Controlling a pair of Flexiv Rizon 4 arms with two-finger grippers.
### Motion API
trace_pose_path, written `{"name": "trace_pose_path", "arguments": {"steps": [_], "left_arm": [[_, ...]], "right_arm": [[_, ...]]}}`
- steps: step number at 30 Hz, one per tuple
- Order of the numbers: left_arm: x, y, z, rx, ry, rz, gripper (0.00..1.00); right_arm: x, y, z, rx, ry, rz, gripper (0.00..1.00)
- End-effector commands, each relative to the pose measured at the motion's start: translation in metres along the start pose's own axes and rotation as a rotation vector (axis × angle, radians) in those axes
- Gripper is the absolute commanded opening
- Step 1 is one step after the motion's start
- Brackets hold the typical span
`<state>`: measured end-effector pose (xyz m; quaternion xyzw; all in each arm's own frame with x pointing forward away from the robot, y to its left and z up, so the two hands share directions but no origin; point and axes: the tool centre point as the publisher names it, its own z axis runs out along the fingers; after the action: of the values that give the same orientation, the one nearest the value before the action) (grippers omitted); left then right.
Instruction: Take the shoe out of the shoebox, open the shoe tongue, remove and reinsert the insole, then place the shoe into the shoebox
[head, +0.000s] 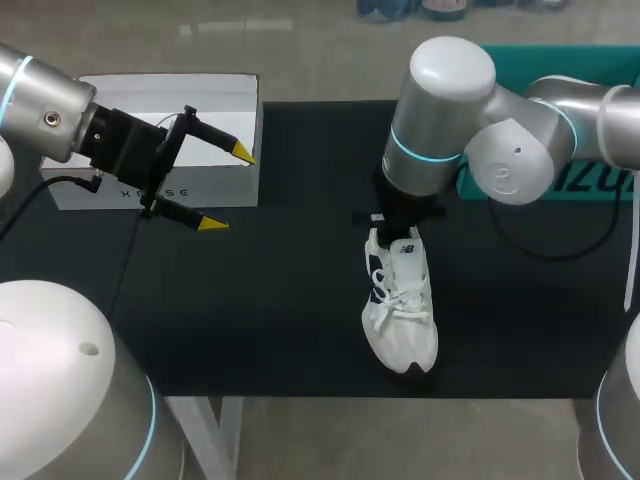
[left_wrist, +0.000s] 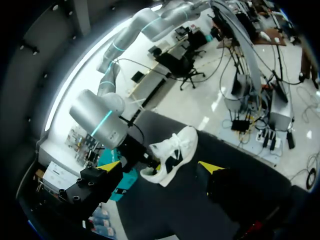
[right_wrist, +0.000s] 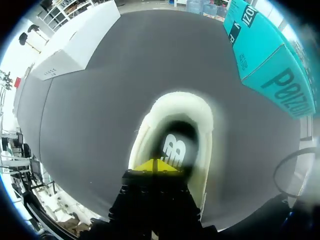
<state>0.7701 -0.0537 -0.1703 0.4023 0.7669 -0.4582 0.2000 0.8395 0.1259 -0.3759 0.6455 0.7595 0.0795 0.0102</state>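
1. Now, the black table (head: 280, 260) carries everything, with the white shoebox (head: 222, 100) at its far left.
2. The white shoe (head: 400, 310) stands mid-table, out of and well apart from the box.
3. The right gripper (right_wrist: 155, 165) sits at the shoe's opening, tips pressed together. Whether it pinches tongue or insole, I cannot tell. Lift gently.
4. The left gripper (head: 228, 188) hangs spread wide beside the box and should probably steady the toe.
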Motion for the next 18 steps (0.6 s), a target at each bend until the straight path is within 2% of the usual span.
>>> {"name": "trace_pose_path", "arguments": {"steps": [1,11,15,18], "left_arm": [[0.000,0.000,0.000,-0.002,0.002,0.000,1.00],[0.000,0.000,0.000,-0.002,0.002,0.000,1.00],[0.000,0.000,0.000,-0.002,0.002,0.000,1.00],[0.000,0.000,0.000,-0.002,0.002,0.000,1.00]], "right_arm": [[0.000,-0.001,0.006,0.018,-0.020,-0.009,0.00],[-0.006,-0.010,0.042,0.089,-0.065,-0.022,0.00],[-0.007,-0.013,0.043,0.102,-0.072,-0.023,0.00],[-0.009,-0.015,0.034,0.098,-0.076,-0.018,0.00]]}}
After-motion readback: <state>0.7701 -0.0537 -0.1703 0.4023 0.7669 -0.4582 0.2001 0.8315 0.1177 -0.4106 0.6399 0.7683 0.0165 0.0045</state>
